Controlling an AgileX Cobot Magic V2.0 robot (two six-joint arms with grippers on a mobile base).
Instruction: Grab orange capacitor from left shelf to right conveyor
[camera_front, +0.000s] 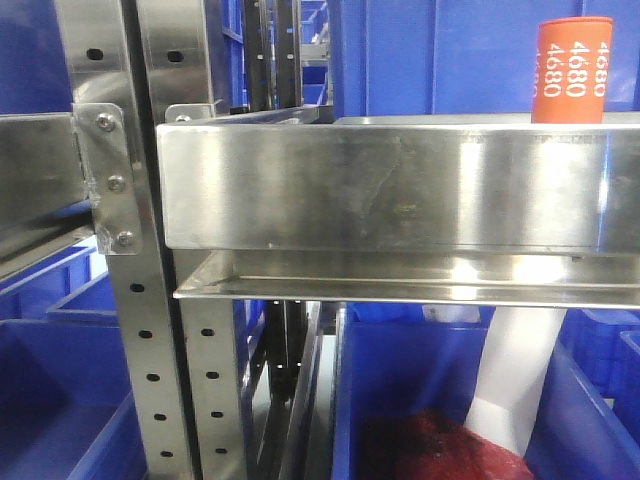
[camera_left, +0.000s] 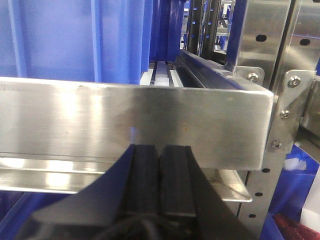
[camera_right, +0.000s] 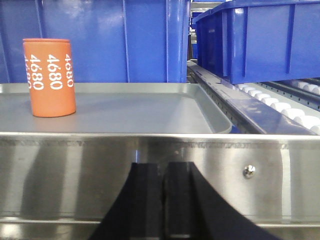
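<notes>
The orange capacitor (camera_front: 572, 70), marked "4680" in white, stands upright behind the left shelf's shiny front rail (camera_front: 400, 190). In the right wrist view it (camera_right: 49, 77) stands at the left of a grey tray (camera_right: 150, 112), above and left of my right gripper (camera_right: 162, 165). That gripper is shut and empty, in front of the rail (camera_right: 220, 170). My left gripper (camera_left: 160, 147) is shut and empty, close in front of the rail (camera_left: 135, 117). The right conveyor is in view.
Blue bins (camera_right: 100, 35) stand behind the tray and another (camera_right: 260, 35) to its right on white rollers (camera_right: 280, 102). Perforated uprights (camera_front: 150, 330) stand at the left. Below, a blue bin (camera_front: 400, 380) holds a red mesh bundle (camera_front: 440, 450) and a white sheet (camera_front: 520, 380).
</notes>
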